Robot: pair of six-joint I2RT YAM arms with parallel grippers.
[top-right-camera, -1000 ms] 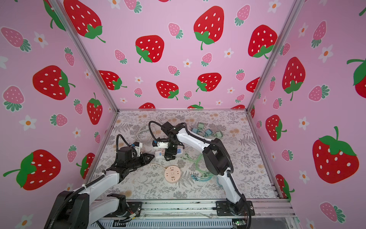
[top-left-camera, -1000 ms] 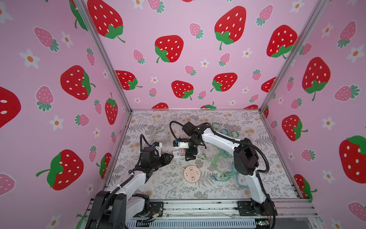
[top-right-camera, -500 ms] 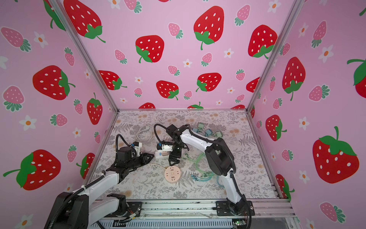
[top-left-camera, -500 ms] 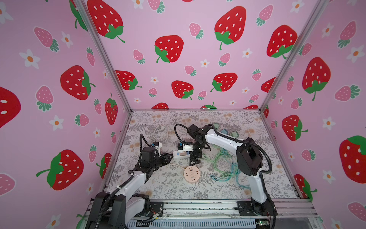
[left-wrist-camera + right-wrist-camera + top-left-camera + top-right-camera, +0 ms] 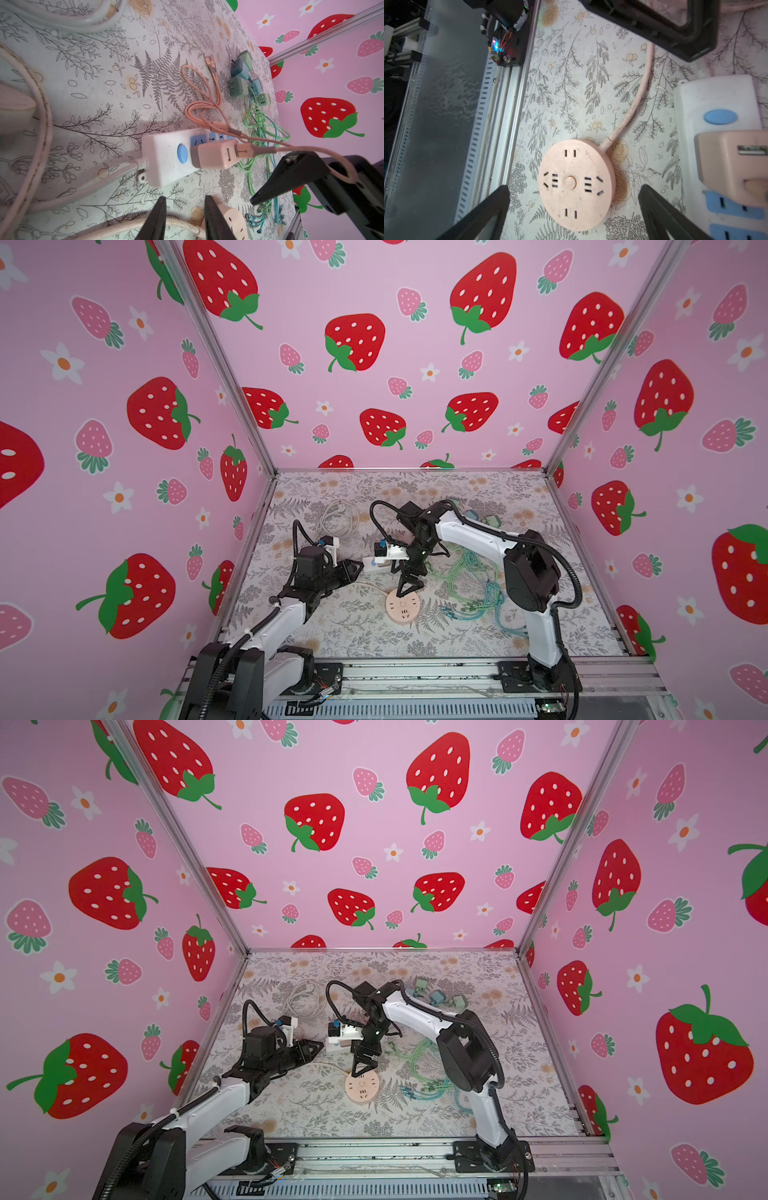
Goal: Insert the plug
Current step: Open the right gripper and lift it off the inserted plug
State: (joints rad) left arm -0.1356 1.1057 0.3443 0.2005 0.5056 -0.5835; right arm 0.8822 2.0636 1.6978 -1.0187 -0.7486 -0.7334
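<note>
The pink plug [image 5: 216, 153], a cube-shaped adapter, sits in the first blue socket of the white power strip [image 5: 164, 153] beside its blue button, with a pink cable [image 5: 249, 149] stuck in its side. It also shows in the right wrist view as the plug [image 5: 733, 162] on the strip [image 5: 716, 99]. My right gripper [image 5: 409, 591] [image 5: 574, 187] hangs open over the round pink socket [image 5: 571, 199] [image 5: 402, 608], holding nothing. My left gripper [image 5: 357, 568] [image 5: 185, 199] lies low by the strip's cord end, open and holding nothing.
Green and blue adapters [image 5: 482, 518] lie at the back, with tangled green and teal cables [image 5: 469, 572] to the right of the strip. A coiled white cord [image 5: 338, 518] lies at the back left. The round socket's pink cord [image 5: 633, 110] curves across the cloth.
My right gripper has moved off the plug and strip toward the front, over the round socket, and opened wider. The left arm has hardly moved.
</note>
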